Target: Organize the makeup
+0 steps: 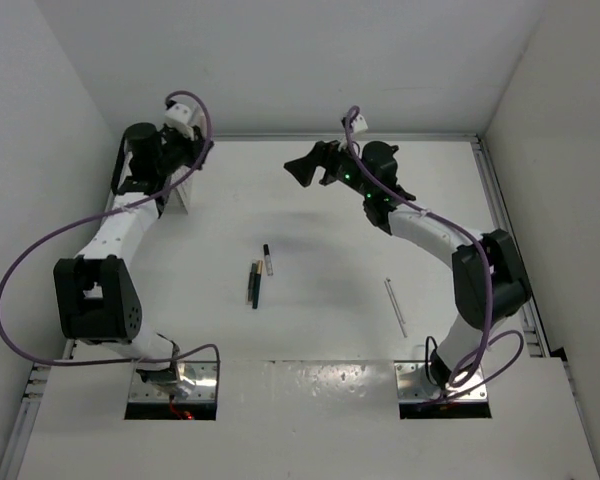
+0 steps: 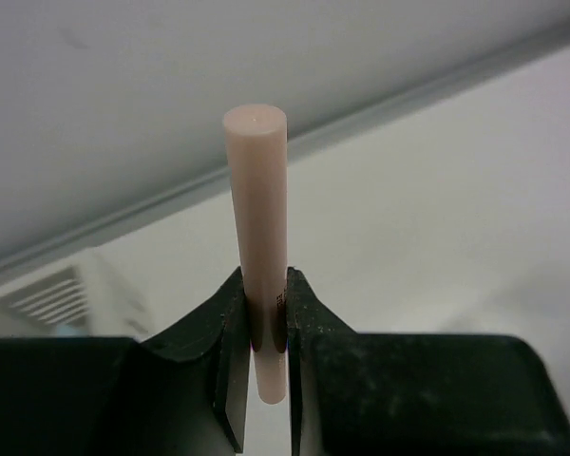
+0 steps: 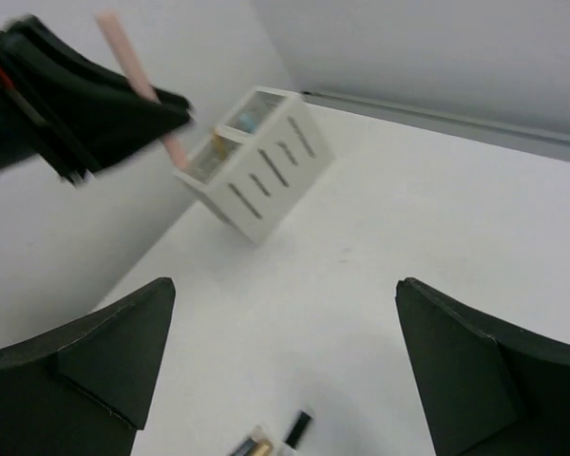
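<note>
Stock in hand: one pink stick (image 2: pixel 256 209), clamped between the fingers of the left pincer (image 2: pixel 266 299), gripped nearer one end. Location: over the far-left corner of the counter (image 1: pixel 330 340), at the white slatted box (image 3: pixel 266 180). In the right wrist view its short lower end hangs just beside the box's open top, not yet inside. Which of the two compartments lies beneath cannot be told.

Step, as judged: deposit into box.

Handling notes:
- Bring the lower end squarely over one opening before lowering.
- Hold the stick near upright, so that it passes the rim rather than catching on the divider.
- Part the fingers only once the tip is below the rim. A smooth round stick let go early would likely roll off.
- Both compartments already show contents, tan in one and light blue in the other, so room inside is reduced.

Right pincer (image 3: pixel 285 285): fingers wide apart, holding nothing, raised over the far middle of the counter and facing the box. It is well apart from the left arm.

Loose stock on counter:
- black-and-white stick (image 1: pixel 268 260), middle
- pair of sticks (image 1: pixel 255 284), one dark and one tan, just beside it toward the near edge
- thin clear stick (image 1: pixel 395 306), alone toward the right edge

Clearances: the box stands close to the left wall and far edge, leaving little room behind it. Retreat is best made toward the middle, keeping above the loose sticks.
</note>
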